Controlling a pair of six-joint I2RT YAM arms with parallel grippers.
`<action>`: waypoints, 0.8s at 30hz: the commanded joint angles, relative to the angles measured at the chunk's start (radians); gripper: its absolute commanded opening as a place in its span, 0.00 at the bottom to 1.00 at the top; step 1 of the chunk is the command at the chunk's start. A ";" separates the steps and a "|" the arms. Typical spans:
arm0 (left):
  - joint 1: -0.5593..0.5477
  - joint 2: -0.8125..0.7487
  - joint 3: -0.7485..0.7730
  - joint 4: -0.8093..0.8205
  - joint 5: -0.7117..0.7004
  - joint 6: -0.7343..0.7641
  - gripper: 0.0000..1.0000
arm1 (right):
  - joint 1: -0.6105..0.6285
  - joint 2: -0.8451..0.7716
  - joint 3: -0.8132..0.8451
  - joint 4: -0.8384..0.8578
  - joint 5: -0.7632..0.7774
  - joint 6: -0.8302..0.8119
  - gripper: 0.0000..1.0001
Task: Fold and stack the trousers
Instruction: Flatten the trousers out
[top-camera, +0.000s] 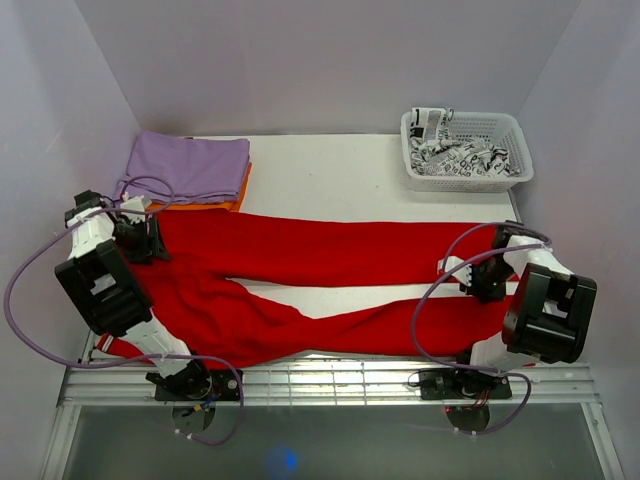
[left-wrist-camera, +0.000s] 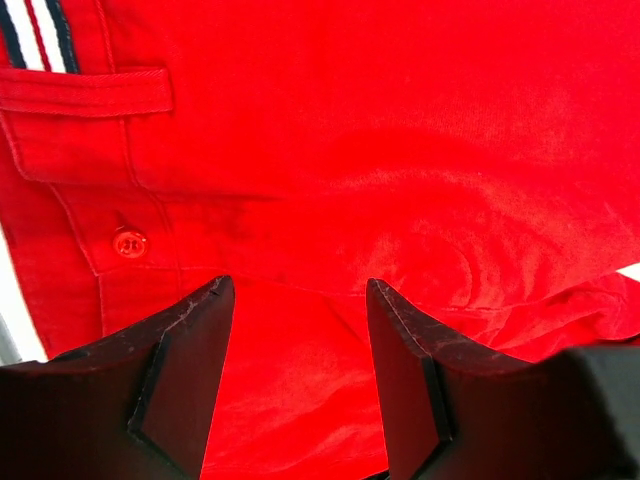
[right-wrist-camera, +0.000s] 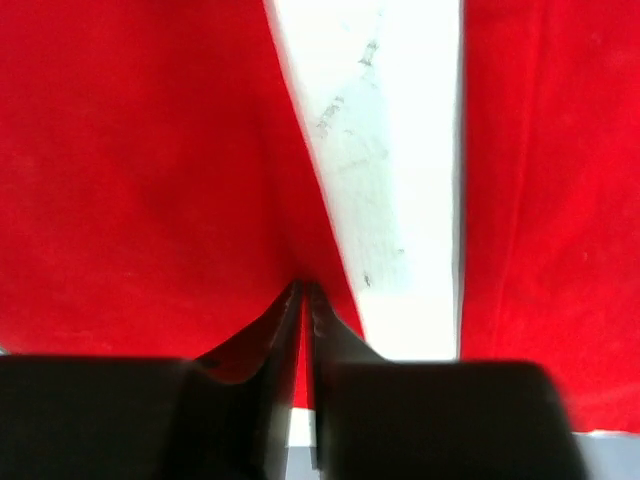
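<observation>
Jaws set apart on the left gripper (left-wrist-camera: 298, 292) hang over the waist end of the trousers (top-camera: 300, 250), holding nothing, with a buttoned pocket flap and a striped waistband just beyond the fingertips and red cloth showing in the gap between them. The right gripper (right-wrist-camera: 303, 290) has its jaws drawn almost together, and a thin strip of red between them suggests a pinch on the inner edge of the near leg, beside the bare strip of table (top-camera: 330, 175) that separates the two legs. The trousers lie spread flat across the table, waist to the left and legs running right, neither folded nor stacked. The step in hand appears to be taking hold for the first fold. The next move seems to call for the left jaws to come down and close on the waist cloth, so both arms can lift the near side together and lay it over the far leg. A folded lilac cloth (top-camera: 190, 165) on an orange cloth (top-camera: 238, 195) sits at the far left, touching the waist; a white basket (top-camera: 465, 180) holding a patterned cloth (top-camera: 455, 152) stands well apart at far right.
</observation>
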 joint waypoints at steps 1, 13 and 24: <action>0.001 0.008 0.028 0.002 0.019 -0.008 0.66 | -0.003 -0.023 -0.013 0.072 0.000 -0.008 0.08; 0.001 0.060 0.048 0.054 0.016 -0.065 0.66 | -0.003 -0.048 0.379 -0.004 -0.203 0.078 0.10; 0.001 0.038 0.019 0.053 0.044 -0.056 0.68 | 0.003 -0.118 0.132 -0.127 -0.243 -0.010 0.95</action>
